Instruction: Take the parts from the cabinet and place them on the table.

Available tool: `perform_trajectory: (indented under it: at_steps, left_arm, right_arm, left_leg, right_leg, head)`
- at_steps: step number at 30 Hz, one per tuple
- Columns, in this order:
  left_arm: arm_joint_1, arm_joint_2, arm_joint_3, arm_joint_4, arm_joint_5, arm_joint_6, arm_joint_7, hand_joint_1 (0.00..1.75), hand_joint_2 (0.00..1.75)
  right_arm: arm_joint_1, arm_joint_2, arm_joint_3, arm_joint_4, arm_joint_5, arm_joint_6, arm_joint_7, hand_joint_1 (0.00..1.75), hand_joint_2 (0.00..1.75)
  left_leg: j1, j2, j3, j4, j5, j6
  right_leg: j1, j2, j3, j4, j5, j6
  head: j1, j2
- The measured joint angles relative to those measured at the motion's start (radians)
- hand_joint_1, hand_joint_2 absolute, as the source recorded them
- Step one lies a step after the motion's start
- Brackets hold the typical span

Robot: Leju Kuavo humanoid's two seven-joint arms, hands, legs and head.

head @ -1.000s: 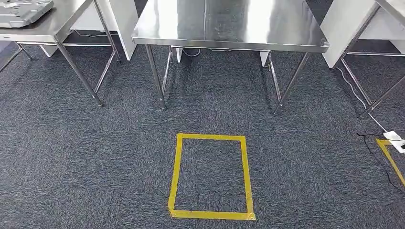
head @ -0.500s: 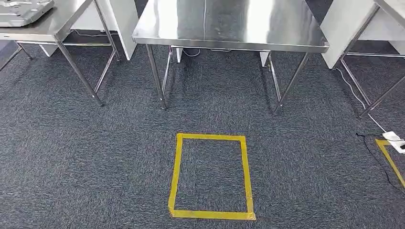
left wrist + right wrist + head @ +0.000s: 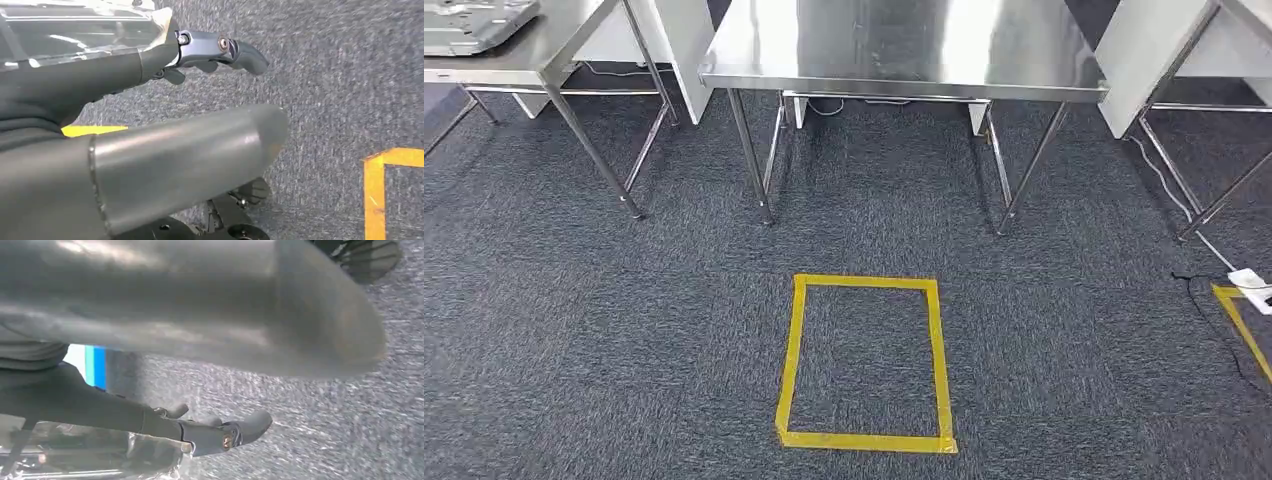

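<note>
Apparently no part rides between the two plastic-wrapped hands. The left hand and right hand each hold dark fingers open over the carpet, thumbs standing apart. With nothing held, a step's jolt toward the steel table could let nothing slip onto the carpet.

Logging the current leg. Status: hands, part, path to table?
Left hand and right hand each open and empty; no part held. Table ahead. Flat tape rectangle on the carpet before it.
</note>
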Motion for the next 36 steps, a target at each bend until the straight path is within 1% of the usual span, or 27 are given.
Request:
perform_trajectory:
  at_steps: [1, 2, 3, 4, 5, 6, 7, 8, 9, 10, 12, 13, 14, 16, 17, 18, 19, 23, 25, 28, 30, 31, 32, 33, 34, 35, 36]
  left_arm:
    - [-0.001, 0.001, 0.000, 0.000, -0.002, 0.002, -0.001, 0.00, 0.00]
    - [0.000, 0.001, 0.000, 0.000, -0.002, 0.005, -0.001, 0.00, 0.00]
    - [0.000, 0.002, 0.000, 0.000, -0.002, 0.006, -0.001, 0.00, 0.00]
    - [0.000, 0.002, 0.000, 0.000, -0.002, 0.006, -0.001, 0.00, 0.00]
    - [0.000, 0.002, 0.000, 0.000, -0.003, 0.006, -0.001, 0.00, 0.00]
    - [0.000, 0.002, 0.000, 0.000, -0.004, 0.006, 0.000, 0.00, 0.00]
    - [0.000, 0.002, 0.000, 0.000, -0.004, 0.006, 0.001, 0.00, 0.00]
    - [0.000, 0.002, 0.000, 0.000, -0.005, 0.006, 0.002, 0.00, 0.00]
    - [0.000, 0.001, 0.000, 0.000, -0.005, 0.006, 0.003, 0.00, 0.00]
    - [0.000, 0.001, 0.000, 0.000, -0.006, 0.006, 0.003, 0.00, 0.00]
    - [0.000, 0.000, 0.000, 0.000, -0.010, 0.006, 0.003, 0.00, 0.00]
    - [0.000, 0.000, 0.000, 0.000, -0.010, 0.006, 0.003, 0.00, 0.00]
    - [0.000, 0.001, 0.000, 0.000, -0.011, 0.006, 0.003, 0.00, 0.00]
    - [0.000, 0.001, 0.000, 0.000, -0.013, 0.006, 0.003, 0.00, 0.00]
    - [0.000, 0.000, 0.000, 0.000, -0.014, 0.006, 0.006, 0.00, 0.00]
    - [0.000, 0.000, 0.000, 0.000, -0.014, 0.006, 0.008, 0.00, 0.00]
    - [0.000, 0.000, 0.000, 0.000, -0.015, 0.006, 0.010, 0.00, 0.00]
    - [0.000, 0.002, 0.000, 0.000, -0.016, 0.005, 0.014, 0.00, 0.00]
    - [0.000, 0.002, 0.000, 0.000, -0.017, 0.005, 0.017, 0.00, 0.00]
    - [0.000, 0.003, 0.000, 0.000, -0.017, 0.005, 0.018, 0.00, 0.00]
    - [0.000, 0.003, 0.000, 0.000, -0.017, 0.005, 0.018, 0.00, 0.00]
    - [0.000, 0.003, 0.000, 0.000, -0.017, 0.005, 0.018, 0.00, 0.00]
    - [-0.001, 0.002, 0.000, 0.000, -0.017, 0.005, 0.018, 0.00, 0.00]
    - [-0.001, 0.001, 0.000, 0.000, -0.017, 0.005, 0.018, 0.00, 0.00]
    - [-0.001, 0.001, 0.000, 0.000, -0.017, 0.005, 0.018, 0.00, 0.00]
    - [-0.001, 0.001, 0.000, 0.000, -0.017, 0.005, 0.018, 0.00, 0.00]
    - [0.000, 0.001, 0.000, 0.000, -0.017, 0.005, 0.018, 0.00, 0.00]
  right_arm:
    - [-0.001, 0.000, 0.000, 0.000, 0.000, 0.000, 0.001, 0.00, 0.00]
    - [-0.002, 0.002, 0.000, 0.000, 0.000, 0.000, 0.002, 0.00, 0.00]
    - [-0.001, 0.002, 0.000, 0.000, 0.000, 0.000, 0.002, 0.00, 0.00]
    - [0.000, 0.001, 0.000, 0.000, 0.000, 0.000, 0.002, 0.00, 0.00]
    - [0.000, 0.001, 0.000, 0.000, 0.000, 0.000, 0.002, 0.00, 0.00]
    - [-0.001, 0.001, 0.000, 0.000, 0.000, 0.000, 0.002, 0.00, 0.00]
    - [0.000, 0.001, 0.000, 0.000, 0.000, 0.000, 0.002, 0.00, 0.00]
    - [0.000, 0.001, 0.000, 0.000, 0.000, 0.000, 0.002, 0.00, 0.00]
    - [0.000, 0.001, 0.000, 0.000, 0.000, 0.000, 0.002, 0.00, 0.00]
    - [0.000, 0.001, 0.000, 0.000, 0.000, 0.000, 0.002, 0.00, 0.00]
    - [0.000, 0.001, 0.000, 0.000, -0.003, 0.001, 0.002, 0.00, 0.00]
    - [0.001, 0.001, 0.000, 0.000, -0.004, 0.001, 0.002, 0.00, 0.00]
    - [0.001, 0.000, 0.000, 0.000, -0.005, 0.002, 0.002, 0.00, 0.00]
    - [0.001, 0.000, 0.000, 0.000, -0.005, 0.006, 0.000, 0.00, 0.00]
    - [0.001, -0.001, 0.000, 0.000, 0.000, 0.015, -0.003, 0.00, 0.00]
    - [0.001, -0.001, 0.001, 0.000, 0.007, 0.026, -0.003, 0.00, 0.00]
    - [0.002, -0.002, 0.005, 0.000, 0.012, 0.038, -0.003, 0.00, 0.00]
    - [0.002, -0.003, 0.025, 0.000, 0.035, 0.061, -0.001, 0.00, 0.00]
    - [0.002, -0.003, 0.025, 0.000, 0.034, 0.063, 0.005, 0.00, 0.00]
    - [0.002, -0.003, 0.026, 0.000, 0.034, 0.063, 0.010, 0.00, 0.00]
    - [0.002, -0.003, 0.026, 0.000, 0.034, 0.063, 0.010, 0.00, 0.00]
    - [0.002, -0.003, 0.026, 0.000, 0.034, 0.063, 0.010, 0.00, 0.00]
    - [0.002, -0.004, 0.026, 0.000, 0.034, 0.063, 0.010, 0.00, 0.00]
    - [0.002, -0.008, 0.026, 0.000, 0.034, 0.063, 0.010, 0.00, 0.00]
    - [0.002, -0.007, 0.026, 0.000, 0.034, 0.063, 0.011, 0.00, 0.00]
    - [0.002, -0.007, 0.026, 0.000, 0.034, 0.063, 0.011, 0.00, 0.00]
    - [0.003, -0.008, 0.026, 0.000, 0.034, 0.063, 0.011, 0.00, 0.00]
  left_leg:
    - [-0.001, -0.002, -0.004, 0.000, -0.011, 0.007]
    - [0.004, -0.002, -0.006, -0.001, -0.005, 0.028]
    - [0.006, -0.002, -0.007, -0.001, -0.003, 0.030]
    - [0.009, -0.002, -0.009, -0.002, 0.002, 0.028]
    - [0.012, -0.002, -0.010, -0.004, 0.006, 0.022]
    - [0.014, -0.002, -0.012, -0.006, 0.011, 0.013]
    - [0.016, -0.002, -0.014, -0.007, 0.015, 0.007]
    - [0.017, -0.002, -0.015, -0.009, 0.017, 0.003]
    - [0.018, -0.002, -0.017, -0.010, 0.019, 0.000]
    - [0.018, -0.002, -0.018, -0.010, 0.021, -0.003]
    - [0.020, -0.002, -0.019, -0.011, 0.023, -0.007]
    - [0.020, -0.002, -0.020, -0.011, 0.024, -0.012]
    - [0.021, -0.002, -0.020, -0.011, 0.024, -0.018]
    - [0.021, -0.002, -0.022, -0.011, 0.025, -0.022]
    - [0.020, -0.002, -0.023, -0.011, 0.025, -0.024]
    - [0.020, -0.002, -0.023, -0.011, 0.025, -0.025]
    - [0.019, -0.002, -0.024, -0.011, 0.025, -0.025]
    - [0.013, -0.002, -0.029, -0.005, 0.024, -0.023]
    - [0.013, -0.002, -0.033, -0.001, 0.022, -0.019]
    - [0.012, -0.002, -0.038, 0.007, 0.018, -0.013]
    - [0.008, -0.003, -0.040, 0.010, 0.017, -0.007]
    - [0.006, -0.003, -0.040, 0.006, 0.019, 0.000]
    - [0.016, -0.001, -0.032, -0.013, 0.032, 0.010]
    - [0.015, 0.004, -0.029, -0.023, 0.038, 0.014]
    - [0.016, 0.004, -0.032, -0.024, 0.042, 0.021]
    - [0.016, 0.002, -0.036, -0.023, 0.043, 0.021]
    - [0.015, 0.002, -0.041, -0.023, 0.045, 0.020]
  right_leg:
    - [-0.017, 0.000, 0.007, 0.001, -0.001, -0.003]
    - [-0.009, 0.001, 0.004, 0.001, -0.001, -0.004]
    - [-0.005, 0.000, 0.002, 0.001, 0.003, -0.011]
    - [-0.001, 0.000, -0.002, 0.001, 0.005, -0.014]
    - [0.002, 0.000, -0.002, 0.002, 0.006, -0.022]
    - [0.005, 0.000, -0.004, 0.002, 0.008, -0.027]
    - [0.006, 0.000, -0.007, 0.002, 0.010, -0.030]
    - [0.008, 0.000, -0.009, 0.003, 0.012, -0.033]
    - [0.009, 0.000, -0.011, 0.003, 0.012, -0.034]
    - [0.010, 0.000, -0.012, 0.003, 0.014, -0.037]
    - [0.012, 0.000, -0.015, 0.003, 0.014, -0.037]
    - [0.013, 0.000, -0.016, 0.003, 0.014, -0.037]
    - [0.014, 0.000, -0.017, 0.003, 0.015, -0.037]
    - [0.014, 0.000, -0.019, 0.003, 0.016, -0.040]
    - [0.014, 0.000, -0.020, 0.004, 0.016, -0.040]
    - [0.014, 0.000, -0.020, 0.004, 0.016, -0.040]
    - [0.014, 0.000, -0.021, 0.004, 0.016, -0.040]
    - [0.006, 0.000, -0.023, 0.003, 0.019, -0.035]
    - [0.005, -0.001, -0.023, 0.003, 0.020, -0.034]
    - [0.004, -0.001, -0.024, 0.003, 0.022, -0.029]
    - [0.001, -0.001, -0.024, 0.001, 0.023, -0.021]
    - [0.002, -0.001, -0.023, -0.005, 0.027, -0.014]
    - [0.008, -0.001, -0.025, -0.001, 0.023, -0.010]
    - [0.003, -0.002, -0.034, 0.020, 0.005, -0.013]
    - [0.004, -0.001, -0.058, 0.073, -0.031, -0.021]
    - [0.003, -0.002, -0.094, 0.149, -0.071, -0.025]
    - [0.000, -0.002, -0.135, 0.241, -0.110, -0.027]
  head:
    - [-0.006, 0.000]
    - [-0.011, 0.000]
    - [-0.011, 0.000]
    - [-0.010, 0.000]
    - [-0.011, 0.000]
    - [-0.011, 0.000]
    - [-0.012, 0.000]
    - [-0.011, 0.000]
    - [-0.011, 0.000]
    - [-0.012, 0.000]
    - [-0.011, 0.000]
    - [-0.011, 0.000]
    - [-0.011, 0.000]
    - [-0.011, 0.000]
    - [-0.011, 0.000]
    - [-0.011, 0.000]
    - [-0.011, 0.000]
    - [-0.011, 0.000]
    - [-0.011, 0.000]
    - [-0.011, 0.000]
    - [-0.011, 0.000]
    - [-0.011, 0.000]
    - [-0.011, 0.000]
    - [-0.010, 0.000]
    - [-0.008, 0.000]
    - [-0.005, 0.000]
    - [-0.007, 0.000]
